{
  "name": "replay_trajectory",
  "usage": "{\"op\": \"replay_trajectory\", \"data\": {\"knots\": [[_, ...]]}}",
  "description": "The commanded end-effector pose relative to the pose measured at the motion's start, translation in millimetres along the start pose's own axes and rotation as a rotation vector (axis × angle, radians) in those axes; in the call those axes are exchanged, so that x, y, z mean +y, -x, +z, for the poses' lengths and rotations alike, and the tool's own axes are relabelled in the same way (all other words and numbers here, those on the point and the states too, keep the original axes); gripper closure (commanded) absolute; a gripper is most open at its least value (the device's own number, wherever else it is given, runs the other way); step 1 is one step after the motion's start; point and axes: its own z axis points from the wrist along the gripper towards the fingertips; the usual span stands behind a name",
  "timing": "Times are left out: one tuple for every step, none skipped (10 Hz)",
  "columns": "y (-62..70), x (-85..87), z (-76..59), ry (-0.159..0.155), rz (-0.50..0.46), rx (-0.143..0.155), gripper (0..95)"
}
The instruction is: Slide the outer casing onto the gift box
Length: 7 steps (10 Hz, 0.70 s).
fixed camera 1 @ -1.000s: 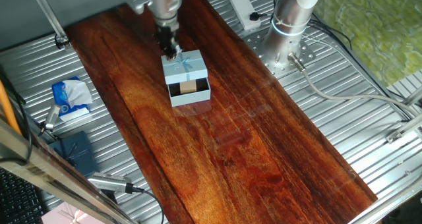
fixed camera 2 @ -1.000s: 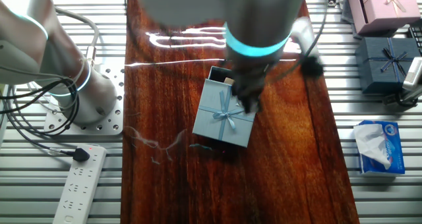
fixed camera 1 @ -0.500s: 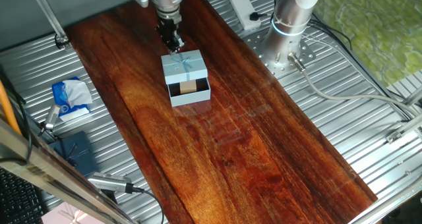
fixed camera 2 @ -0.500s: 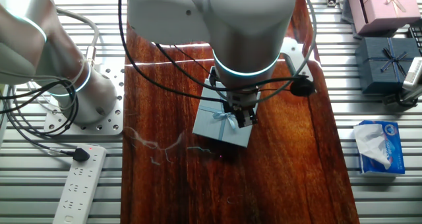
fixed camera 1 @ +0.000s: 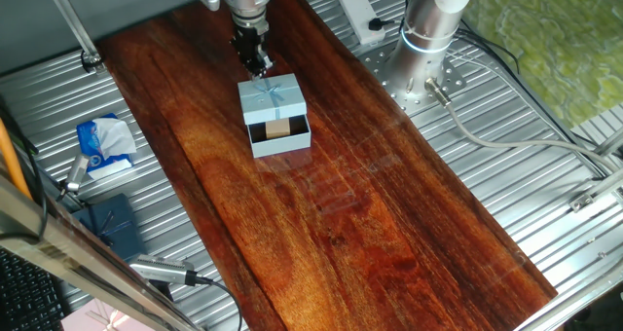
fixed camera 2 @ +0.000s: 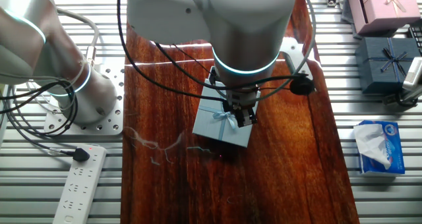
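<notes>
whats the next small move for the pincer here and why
Probably a short push on the outer casing toward the exposed end of the gift box. The pincer sits at the casing's far edge, and the tray with its tan block sticks out of the casing's near side, so the casing only partly covers it.

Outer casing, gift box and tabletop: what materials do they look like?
Outer casing: probably matte light-blue cardboard, with crisp folded edges and a pale ribbon bow, likely fabric.
Gift box: the same matte blue card; dark lining, material unclear.
Tabletop: reddish-brown wood grain, glossy finish with glare streaks; could be veneer or laminate.
</notes>
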Motion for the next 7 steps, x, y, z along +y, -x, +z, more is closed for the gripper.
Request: {"op": "replay_trajectory", "data": {"knots": [[-0.2, 0.4, -0.1, 0.004, -0.004, -0.005, 95.0], [-0.2, 0.4, -0.1, 0.009, -0.013, -0.011, 95.0], [-0.2, 0.4, -0.1, 0.018, -0.014, 0.0, 95.0], [-0.2, 0.4, -0.1, 0.01, -0.016, 0.027, 95.0], [-0.2, 0.4, -0.1, 0.008, -0.019, 0.044, 95.0], [-0.2, 0.4, -0.1, 0.002, -0.022, 0.051, 95.0], [-0.2, 0.4, -0.1, -0.006, -0.022, 0.075, 95.0]]}}
